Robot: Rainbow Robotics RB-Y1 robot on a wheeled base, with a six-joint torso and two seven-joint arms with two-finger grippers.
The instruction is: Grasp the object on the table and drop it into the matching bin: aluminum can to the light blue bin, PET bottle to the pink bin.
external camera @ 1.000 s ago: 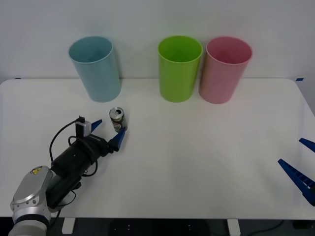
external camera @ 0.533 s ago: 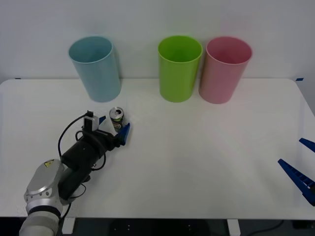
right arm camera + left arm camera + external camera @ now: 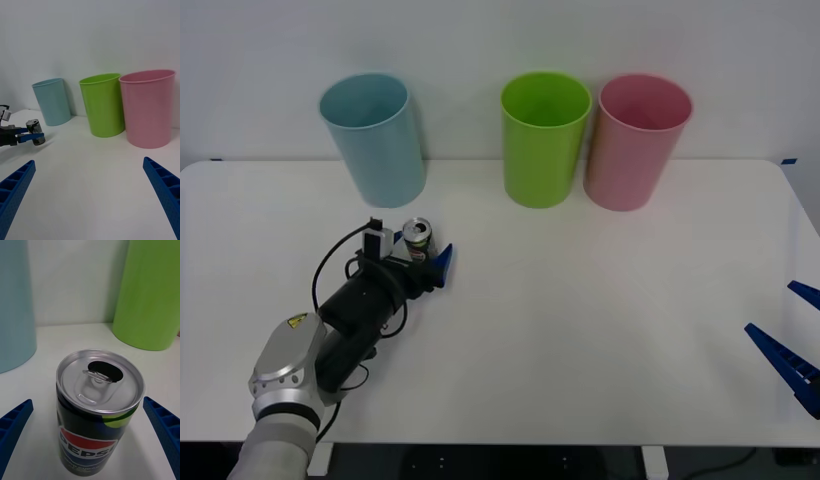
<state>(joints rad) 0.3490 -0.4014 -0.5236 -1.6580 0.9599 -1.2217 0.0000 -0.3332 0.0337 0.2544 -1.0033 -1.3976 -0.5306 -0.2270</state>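
White counter [image 3: 600, 330] up front w/ three bins at the back: light blue bin [image 3: 374, 138] far left, pink bin [image 3: 637, 140] right. Left claw [image 3: 416, 259] wide open, fingers straddling the aluminum can [image 3: 418, 241] (upright, near the blue bin), nothing gripped. Right claw [image 3: 90, 187] open, parked at counter's right edge

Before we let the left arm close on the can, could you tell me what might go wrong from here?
1. The left gripper is open with the aluminum can between its fingers; an off-centre close could tip the upright can.
2. The can is already opened, so squeezing hard may dent it or spill any liquid left.
3. The light blue bin stands close behind and taller than the can; a low lift could strike its wall.
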